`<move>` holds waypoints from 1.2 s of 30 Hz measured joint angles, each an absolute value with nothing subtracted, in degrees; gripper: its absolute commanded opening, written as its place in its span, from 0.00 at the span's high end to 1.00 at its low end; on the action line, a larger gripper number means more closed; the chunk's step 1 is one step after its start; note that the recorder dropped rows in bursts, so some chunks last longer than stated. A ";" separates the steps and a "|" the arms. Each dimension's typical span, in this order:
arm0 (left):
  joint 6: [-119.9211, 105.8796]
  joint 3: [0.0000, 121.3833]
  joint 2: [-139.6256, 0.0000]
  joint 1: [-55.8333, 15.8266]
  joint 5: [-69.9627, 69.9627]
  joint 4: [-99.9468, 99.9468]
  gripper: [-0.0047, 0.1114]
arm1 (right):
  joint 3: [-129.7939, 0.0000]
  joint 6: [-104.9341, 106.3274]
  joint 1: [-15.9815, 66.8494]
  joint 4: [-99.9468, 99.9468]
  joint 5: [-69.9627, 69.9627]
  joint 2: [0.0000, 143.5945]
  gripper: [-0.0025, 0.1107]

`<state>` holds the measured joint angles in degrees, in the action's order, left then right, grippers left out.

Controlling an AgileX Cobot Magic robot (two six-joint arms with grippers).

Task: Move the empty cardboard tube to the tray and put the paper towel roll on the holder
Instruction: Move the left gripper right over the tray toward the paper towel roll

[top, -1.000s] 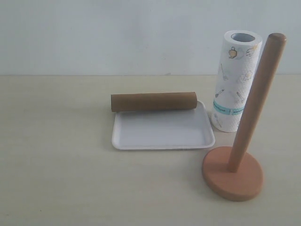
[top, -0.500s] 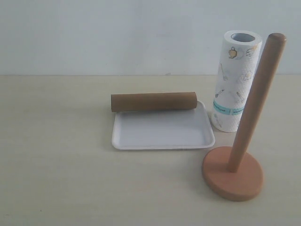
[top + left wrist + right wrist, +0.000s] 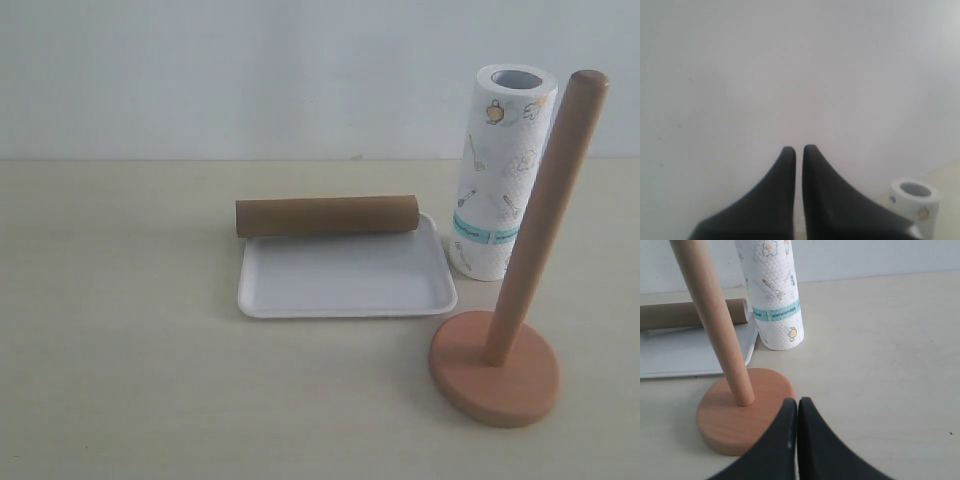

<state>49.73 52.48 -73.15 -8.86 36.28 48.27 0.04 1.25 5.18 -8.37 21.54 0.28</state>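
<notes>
The brown cardboard tube (image 3: 327, 216) lies across the far rim of the white tray (image 3: 345, 285). To the tray's right the printed paper towel roll (image 3: 503, 170) stands upright on the table. In front of it is the wooden holder (image 3: 497, 370), its post bare. Neither gripper shows in the exterior view. My right gripper (image 3: 797, 401) is shut and empty, close beside the holder's base (image 3: 740, 415), with the roll (image 3: 774, 295) and tube (image 3: 685, 314) beyond. My left gripper (image 3: 798, 149) is shut and empty, facing a blank wall, with the roll's top (image 3: 915, 199) at one corner.
The pale wooden tabletop (image 3: 120, 330) stretches to the left of the tray and in front of it. A plain light wall (image 3: 250, 70) rises behind the table.
</notes>
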 measured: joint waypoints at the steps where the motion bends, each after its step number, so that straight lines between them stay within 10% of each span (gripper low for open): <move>1: 50.42 53.02 -76.10 -8.86 37.39 50.06 0.92 | 0.04 1.25 5.18 -8.37 21.54 0.28 0.98; 10: 46.16 56.58 -99.32 -8.86 57.87 53.55 0.90 | 0.04 1.25 5.18 -8.37 21.54 0.28 0.98; 19: 33.96 60.57 -111.93 -12.52 65.74 51.61 0.31 | 0.04 1.25 5.18 -8.37 21.54 0.28 0.98; 36: 36.61 75.68 -121.54 -29.19 52.77 47.61 0.28 | 0.04 1.25 5.18 -8.37 21.54 0.28 0.98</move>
